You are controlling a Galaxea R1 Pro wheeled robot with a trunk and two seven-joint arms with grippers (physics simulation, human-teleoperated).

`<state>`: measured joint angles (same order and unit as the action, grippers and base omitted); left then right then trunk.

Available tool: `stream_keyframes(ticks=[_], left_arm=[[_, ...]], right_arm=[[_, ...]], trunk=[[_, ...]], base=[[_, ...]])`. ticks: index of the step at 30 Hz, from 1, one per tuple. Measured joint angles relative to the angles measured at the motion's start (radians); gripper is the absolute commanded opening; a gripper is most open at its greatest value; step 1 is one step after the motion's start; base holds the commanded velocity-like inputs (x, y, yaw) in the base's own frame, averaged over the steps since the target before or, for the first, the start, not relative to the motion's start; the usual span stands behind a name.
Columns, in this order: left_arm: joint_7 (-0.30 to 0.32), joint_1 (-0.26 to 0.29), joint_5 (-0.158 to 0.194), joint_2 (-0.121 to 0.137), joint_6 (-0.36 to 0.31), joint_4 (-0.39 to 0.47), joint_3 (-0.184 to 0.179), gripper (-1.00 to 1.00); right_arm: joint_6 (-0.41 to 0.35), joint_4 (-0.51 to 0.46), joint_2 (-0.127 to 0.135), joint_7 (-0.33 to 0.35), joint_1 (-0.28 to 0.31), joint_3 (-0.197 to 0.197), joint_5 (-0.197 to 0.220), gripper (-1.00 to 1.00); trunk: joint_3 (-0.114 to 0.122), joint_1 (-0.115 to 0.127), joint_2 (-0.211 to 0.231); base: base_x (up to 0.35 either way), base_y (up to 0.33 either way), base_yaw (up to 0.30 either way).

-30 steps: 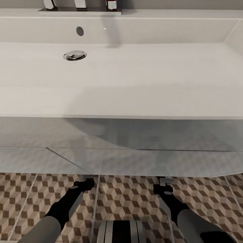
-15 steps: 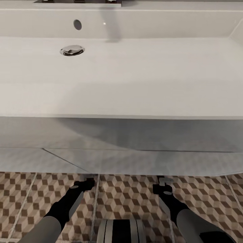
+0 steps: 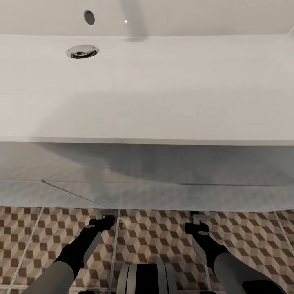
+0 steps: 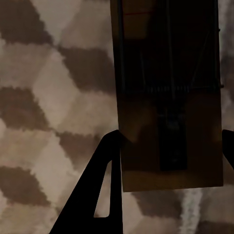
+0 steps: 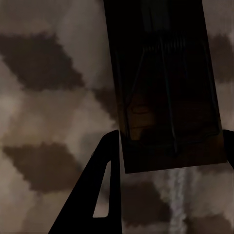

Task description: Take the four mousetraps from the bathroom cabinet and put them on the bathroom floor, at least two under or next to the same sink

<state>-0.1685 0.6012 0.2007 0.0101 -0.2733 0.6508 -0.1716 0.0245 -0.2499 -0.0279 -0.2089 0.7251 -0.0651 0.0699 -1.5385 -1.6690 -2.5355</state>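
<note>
My left gripper (image 3: pixel 104 221) hangs low over the cube-patterned bathroom floor (image 3: pixel 155 237), just before the base of the white bathroom sink (image 3: pixel 147 90) and its drawer unit (image 3: pixel 163 192). The right gripper (image 3: pixel 198 222) is level with it, further right. In the left wrist view a dark mousetrap (image 4: pixel 168 97) with tan edges fills the gap between the fingers (image 4: pixel 100 195), so the left gripper (image 4: pixel 170 134) is shut on it. A second mousetrap (image 5: pixel 163 83) sits the same way in the right gripper (image 5: pixel 170 134). No other cabinet is in view.
The drawer unit's front rises straight ahead of both grippers, and the basin's rim (image 3: pixel 147 141) overhangs it. A chrome drain (image 3: pixel 82 51) sits in the basin. My own base (image 3: pixel 146 278) shows between the arms. Floor tiles run out to both sides.
The head view has shifted: the drain and basin sit higher in the picture and the faucet base has left the top edge. Both arms stay where they were over the floor.
</note>
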Motion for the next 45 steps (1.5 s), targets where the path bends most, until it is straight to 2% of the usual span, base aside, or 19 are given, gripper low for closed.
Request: stream_keyframes(ticks=[15,23,36,45], left_arm=[[-0.001,0.0,0.0,0.0,0.004,0.001,0.002,-1.0],[0.0,0.0,0.001,0.001,0.008,0.0,0.003,-1.0],[0.0,0.0,0.001,0.001,0.009,-0.004,0.002,-1.0],[0.0,0.0,0.001,0.0,0.009,-0.001,0.002,-1.0]], right_arm=[[0.024,-0.002,0.002,0.005,0.0,-0.001,0.002,-1.0],[0.053,-0.001,0.002,0.041,0.0,0.004,0.009,-1.0],[0.058,-0.003,0.002,0.048,0.0,0.007,0.006,-1.0],[0.057,-0.003,0.0,0.048,0.0,0.009,0.004,-1.0]], trunk=[[0.0,0.0,0.0],[0.0,0.0,0.0],[-0.05,-0.006,-0.003],[-0.05,-0.006,-0.003]], base=[[0.0,0.0,0.0],[0.0,0.0,0.0],[0.0,0.0,0.0],[0.0,0.0,0.0]])
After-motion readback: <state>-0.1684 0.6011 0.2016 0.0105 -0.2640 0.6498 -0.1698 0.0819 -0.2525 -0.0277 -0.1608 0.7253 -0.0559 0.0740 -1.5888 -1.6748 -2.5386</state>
